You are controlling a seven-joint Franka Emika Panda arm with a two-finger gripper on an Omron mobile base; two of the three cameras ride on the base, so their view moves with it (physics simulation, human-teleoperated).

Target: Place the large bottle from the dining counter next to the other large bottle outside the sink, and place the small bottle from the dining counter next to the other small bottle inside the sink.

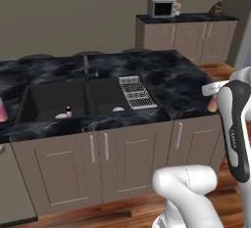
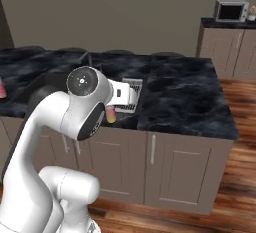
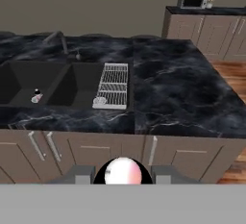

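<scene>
Large bottle (image 3: 123, 172), pink-to-white, sits clamped between the 2 fingers of the gripper (image 3: 123, 177), which are closed on it. Sink (image 3: 43, 84) lies ahead and left of the fingers, with a small bottle (image 3: 37, 95) in its left basin and the drain rack (image 3: 113, 84) beside it.

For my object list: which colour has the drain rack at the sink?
Pale grey with a ribbed grid pattern; the drain rack shows best in the hand view.

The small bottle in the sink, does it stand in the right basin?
No, the small bottle stands in the left basin of the sink.
</scene>
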